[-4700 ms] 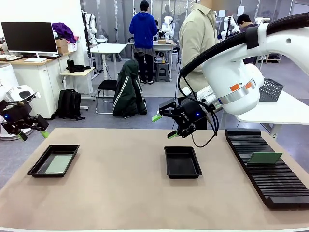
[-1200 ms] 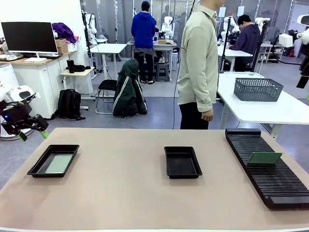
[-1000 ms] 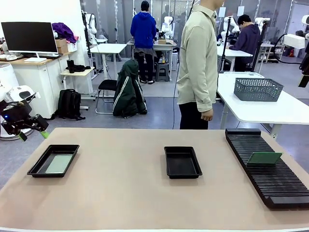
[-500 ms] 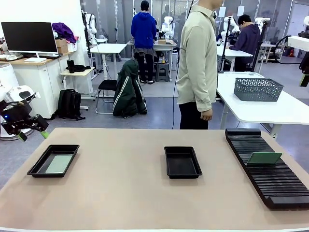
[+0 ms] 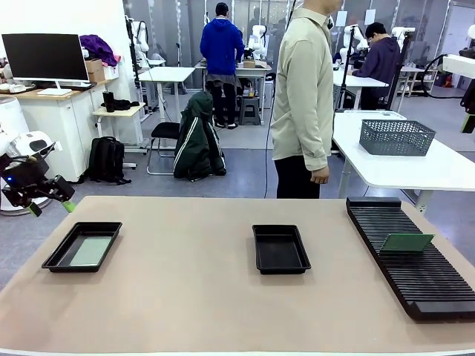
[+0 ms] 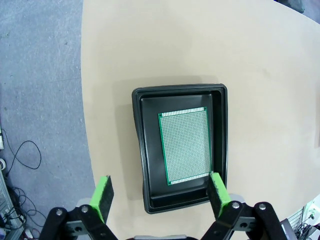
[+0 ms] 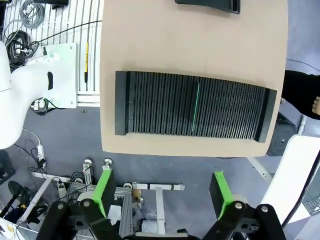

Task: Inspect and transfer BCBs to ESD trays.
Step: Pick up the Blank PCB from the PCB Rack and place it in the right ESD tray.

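Fingers of the left arm (image 6: 103, 196) hang spread wide and empty at far left, looking down on the left ESD tray (image 5: 56, 252), where one BCB (image 6: 185, 146) lies flat. At centre frame, the second ESD tray (image 5: 280, 248) sits bare on the tabletop (image 5: 185, 297). The fingers of the right arm (image 7: 102, 189), wide apart and empty, have pulled away from it and now hover high over the slotted rack (image 5: 415, 289) at right. There another BCB (image 5: 406, 242) stands on edge, likely the next pickup.
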You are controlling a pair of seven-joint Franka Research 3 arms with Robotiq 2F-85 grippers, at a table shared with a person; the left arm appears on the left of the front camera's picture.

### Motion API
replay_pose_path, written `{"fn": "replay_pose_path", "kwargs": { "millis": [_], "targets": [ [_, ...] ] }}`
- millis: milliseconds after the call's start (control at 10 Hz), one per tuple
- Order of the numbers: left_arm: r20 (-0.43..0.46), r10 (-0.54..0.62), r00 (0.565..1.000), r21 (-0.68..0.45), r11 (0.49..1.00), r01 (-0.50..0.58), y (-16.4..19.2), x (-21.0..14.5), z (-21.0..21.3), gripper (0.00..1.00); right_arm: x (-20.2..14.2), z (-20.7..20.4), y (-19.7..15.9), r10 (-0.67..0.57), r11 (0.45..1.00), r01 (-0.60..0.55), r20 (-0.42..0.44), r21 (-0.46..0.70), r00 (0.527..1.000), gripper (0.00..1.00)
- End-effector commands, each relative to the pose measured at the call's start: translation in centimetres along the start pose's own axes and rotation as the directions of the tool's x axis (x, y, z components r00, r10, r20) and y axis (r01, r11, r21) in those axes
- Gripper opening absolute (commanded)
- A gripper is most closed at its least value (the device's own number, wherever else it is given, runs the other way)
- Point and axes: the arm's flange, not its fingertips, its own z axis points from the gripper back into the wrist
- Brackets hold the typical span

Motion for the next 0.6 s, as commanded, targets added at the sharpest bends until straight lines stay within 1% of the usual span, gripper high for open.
{"fn": "replay_pose_path", "kwargs": {
  "millis": [0,300,500],
  "targets": [
    [0.007,0.007,1.000,-0.003,1.000,-0.007,0.0,-0.1,-0.1,1.00,0.0,0.0,0.0,0.000,1.000,0.000,0.000,0.000,1.000,1.00],
    [0.007,0.007,1.000,-0.003,1.000,-0.007,0.0,-0.1,-0.1,1.00,0.5,-3.7,0.5,0.057,0.998,-0.057,-0.005,-0.040,0.998,1.00],
    [0.007,0.007,1.000,-0.003,1.000,-0.007,0.0,-0.1,-0.1,1.00,0.3,-6.6,0.0,0.101,0.993,-0.101,0.010,-0.061,0.995,1.00]
  ]
}}
